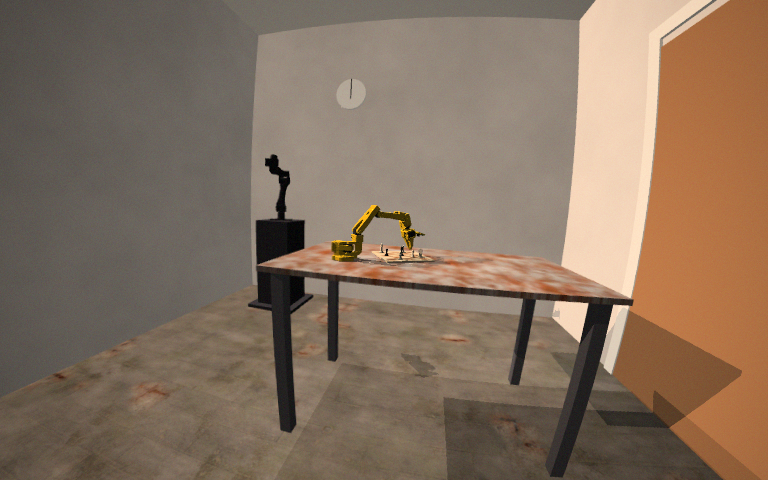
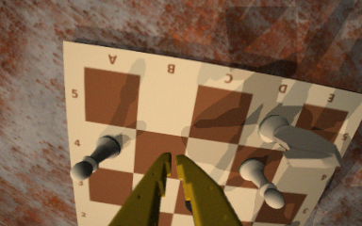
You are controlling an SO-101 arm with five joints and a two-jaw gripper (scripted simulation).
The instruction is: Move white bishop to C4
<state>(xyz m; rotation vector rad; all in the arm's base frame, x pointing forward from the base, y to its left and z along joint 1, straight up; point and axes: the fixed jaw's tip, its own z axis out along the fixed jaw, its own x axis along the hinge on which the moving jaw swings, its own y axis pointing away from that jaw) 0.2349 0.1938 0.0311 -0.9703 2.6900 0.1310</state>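
Note:
The small chessboard point(image 2: 198, 141) lies on the table, with letters A to E along its far edge; it also shows in the exterior view point(image 1: 403, 257). A slender white piece with a round head point(image 2: 261, 181) stands on D4; it may be the white bishop, but I cannot tell for sure. A bigger white piece point(image 2: 278, 132) stands on D5. A greyish piece point(image 2: 96, 155) stands on A4, in shadow. C4 point(image 2: 207, 153) is bare. My gripper point(image 2: 172, 160) is shut and holds nothing, above the B4/B3 area. A black piece point(image 2: 189, 204) is mostly hidden under the jaws.
The yellow arm point(image 1: 373, 223) reaches from its base point(image 1: 346, 249) at the board's left. The board sits near the table's far left; the table's near and right edges are well away from it. A black stand point(image 1: 279, 249) is behind the table.

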